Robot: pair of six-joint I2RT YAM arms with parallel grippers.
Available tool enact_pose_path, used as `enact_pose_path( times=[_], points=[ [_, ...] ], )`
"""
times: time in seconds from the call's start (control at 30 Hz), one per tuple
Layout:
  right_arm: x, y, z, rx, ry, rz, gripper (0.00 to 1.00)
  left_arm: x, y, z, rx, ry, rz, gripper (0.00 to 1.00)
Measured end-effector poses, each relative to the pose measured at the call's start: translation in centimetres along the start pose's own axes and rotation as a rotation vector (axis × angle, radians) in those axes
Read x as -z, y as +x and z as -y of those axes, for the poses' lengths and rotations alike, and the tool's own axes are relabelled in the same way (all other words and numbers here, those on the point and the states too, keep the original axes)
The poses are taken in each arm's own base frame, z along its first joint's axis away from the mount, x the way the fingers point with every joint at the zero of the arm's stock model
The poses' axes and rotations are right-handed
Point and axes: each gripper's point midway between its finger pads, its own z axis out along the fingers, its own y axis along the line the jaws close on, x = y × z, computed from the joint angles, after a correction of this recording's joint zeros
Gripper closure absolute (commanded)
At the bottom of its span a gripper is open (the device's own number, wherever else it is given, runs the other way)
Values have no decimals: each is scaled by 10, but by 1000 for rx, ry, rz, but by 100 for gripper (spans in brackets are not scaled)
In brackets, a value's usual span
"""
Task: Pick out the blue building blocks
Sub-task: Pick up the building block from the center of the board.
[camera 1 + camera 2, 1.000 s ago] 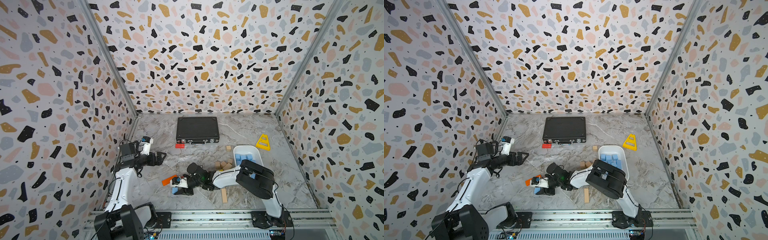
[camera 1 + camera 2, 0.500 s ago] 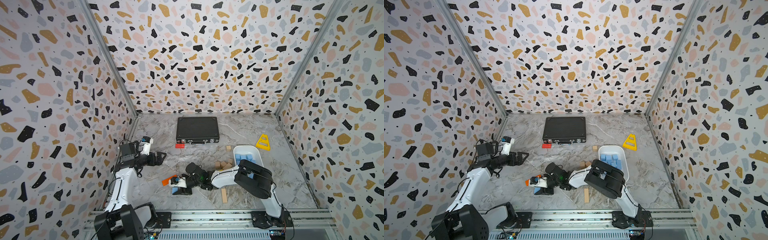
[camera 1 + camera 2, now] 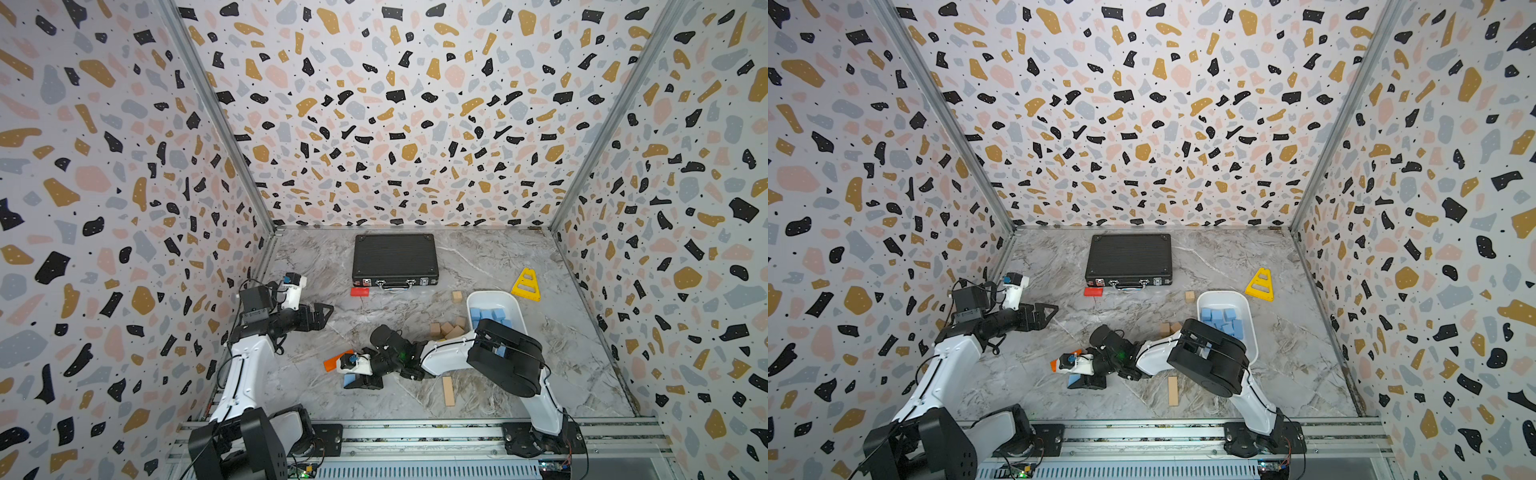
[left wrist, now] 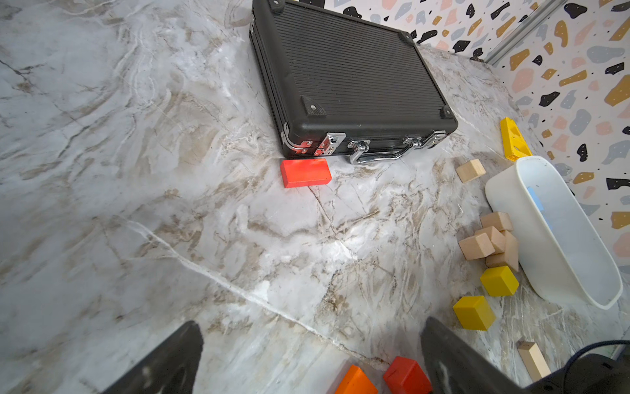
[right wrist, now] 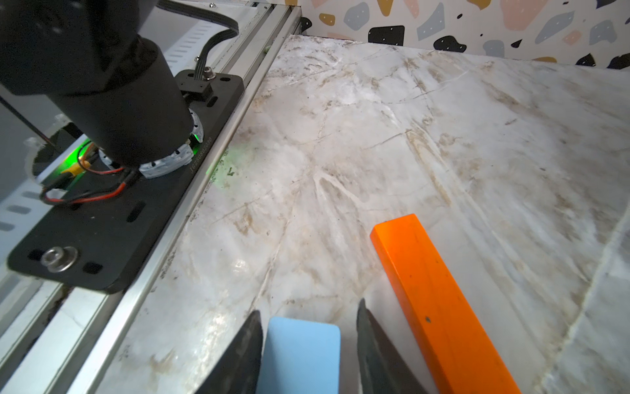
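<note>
A light-blue building block (image 5: 301, 354) lies on the marble between the fingers of my right gripper (image 5: 308, 307). One finger touches it and a narrow gap shows at the other, so the gripper is open. In both top views this gripper (image 3: 358, 376) (image 3: 1084, 376) sits low at the front centre, with the block (image 3: 349, 379) (image 3: 1074, 379) poking out to its left. Several more blue blocks (image 3: 488, 313) (image 3: 1219, 318) lie in the white tray (image 3: 492, 296) (image 3: 1221, 294). My left gripper (image 3: 322, 313) (image 4: 306, 341) hovers wide open and empty at the left.
An orange bar (image 5: 439, 300) (image 3: 333, 362) lies right beside the right gripper. Tan blocks (image 3: 449, 329) cluster by the tray, and a tan bar (image 3: 448, 390) lies in front. A black case (image 3: 395, 258), a red block (image 3: 359, 292) and a yellow triangle (image 3: 527, 285) stand behind. The front rail (image 5: 204, 191) is close.
My right gripper has edged slightly to the left along the table beside the orange bar. The left arm has stayed still.
</note>
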Motion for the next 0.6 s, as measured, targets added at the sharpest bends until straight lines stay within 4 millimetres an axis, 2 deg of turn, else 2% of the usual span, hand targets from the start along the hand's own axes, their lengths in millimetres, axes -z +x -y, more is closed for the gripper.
enact_pose_path(
  times=[0.13,0.3,0.47,0.6],
  points=[
    [-1,0,2,11,10,-2,61,-1,0,0,2,2,2,0],
    [-1,0,4,15,20,-5,72,-1,-1,0,6,3,3,0],
    [0,0,5,16,25,-6,75,-1,0,0,23,9,7,0],
    [9,2,2,0,40,-30,77,-3,-3,2,47,25,19,0]
  ],
)
